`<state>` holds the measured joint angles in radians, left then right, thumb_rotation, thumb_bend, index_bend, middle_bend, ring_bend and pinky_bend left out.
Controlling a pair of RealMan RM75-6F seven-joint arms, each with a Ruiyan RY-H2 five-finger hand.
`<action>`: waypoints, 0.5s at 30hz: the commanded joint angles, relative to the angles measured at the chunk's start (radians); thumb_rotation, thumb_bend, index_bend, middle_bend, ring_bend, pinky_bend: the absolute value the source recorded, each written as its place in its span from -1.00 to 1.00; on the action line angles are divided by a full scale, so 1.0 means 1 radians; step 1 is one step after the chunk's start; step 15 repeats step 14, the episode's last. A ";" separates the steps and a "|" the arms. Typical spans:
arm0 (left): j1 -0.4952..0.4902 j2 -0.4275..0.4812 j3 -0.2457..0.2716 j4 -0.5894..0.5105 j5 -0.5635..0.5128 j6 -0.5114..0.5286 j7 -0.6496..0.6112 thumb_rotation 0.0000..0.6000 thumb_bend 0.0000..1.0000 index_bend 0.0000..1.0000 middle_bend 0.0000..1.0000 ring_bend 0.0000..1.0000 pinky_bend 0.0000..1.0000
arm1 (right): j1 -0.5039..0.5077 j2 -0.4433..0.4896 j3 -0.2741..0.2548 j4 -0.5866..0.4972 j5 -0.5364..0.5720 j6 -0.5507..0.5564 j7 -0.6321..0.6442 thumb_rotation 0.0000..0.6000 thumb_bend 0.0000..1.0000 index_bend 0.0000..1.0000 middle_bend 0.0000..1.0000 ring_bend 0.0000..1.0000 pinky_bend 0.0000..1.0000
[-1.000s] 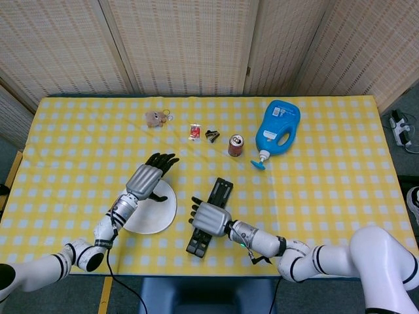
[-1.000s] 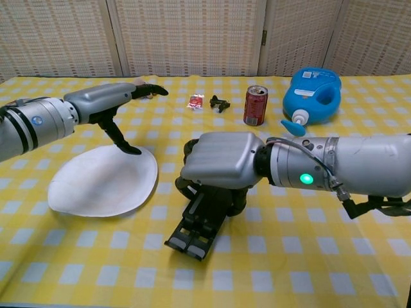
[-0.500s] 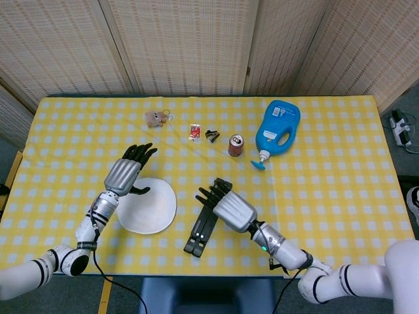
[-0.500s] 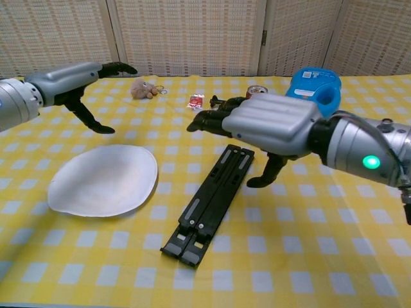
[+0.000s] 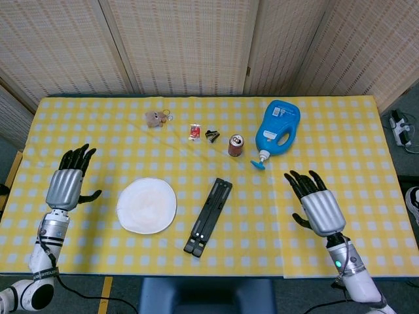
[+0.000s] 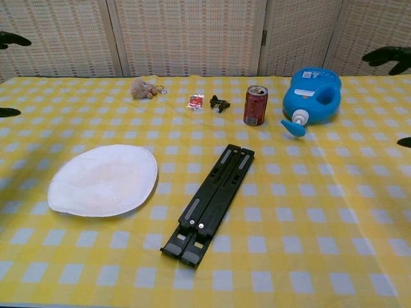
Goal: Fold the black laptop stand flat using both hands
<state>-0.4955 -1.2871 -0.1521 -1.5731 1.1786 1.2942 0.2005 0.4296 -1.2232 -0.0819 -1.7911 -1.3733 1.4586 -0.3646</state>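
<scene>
Head view, from above: black laptop stand (image 5: pixel 209 216) flat on the yellow checked tablecloth (image 5: pixel 340 144), a slim two-rail strip lying diagonally, just right of the round white plate (image 5: pixel 146 205) without touching it. Left hand (image 5: pixel 66 184) over the cloth's left edge, silver back up, dark fingers fanned apart, holding nothing. Right hand (image 5: pixel 315 205) toward the right side, likewise spread and empty. Both well apart from the stand. Along the far half: small fuzzy brown plush toy (image 5: pixel 156 118), red sachet (image 5: pixel 194 131), black binder clip (image 5: pixel 212 135), upright soda can (image 5: pixel 236 145), and a blue detergent jug (image 5: pixel 277 127) lying on its side, spout toward the can.

Chest view, low and frontal: neither hand seen whole, only dark fingertips (image 6: pixel 386 57) at the upper right frame edge and more at the left edge. Stand's construction clearer here, matte rails pressed side by side, small silver rivets near the hinged near end, slots along its length. Plate thin with a slightly wavy rim. Can red with a metal top. Jug glossy plastic with a moulded handle and a white label.
</scene>
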 commanded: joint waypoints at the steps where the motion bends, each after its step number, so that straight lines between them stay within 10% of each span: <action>1: 0.084 0.029 0.041 -0.040 0.043 0.103 0.015 1.00 -0.55 -0.91 -0.93 -1.00 -1.00 | -0.103 0.061 -0.033 0.025 -0.010 0.073 0.118 1.00 -0.52 -1.00 -0.83 -0.72 -0.80; 15: 0.272 0.081 0.144 -0.136 0.163 0.289 0.050 1.00 -0.55 -0.88 -0.93 -1.00 -1.00 | -0.281 0.081 -0.024 0.136 -0.044 0.176 0.333 1.00 -0.52 -1.00 -0.88 -0.80 -0.84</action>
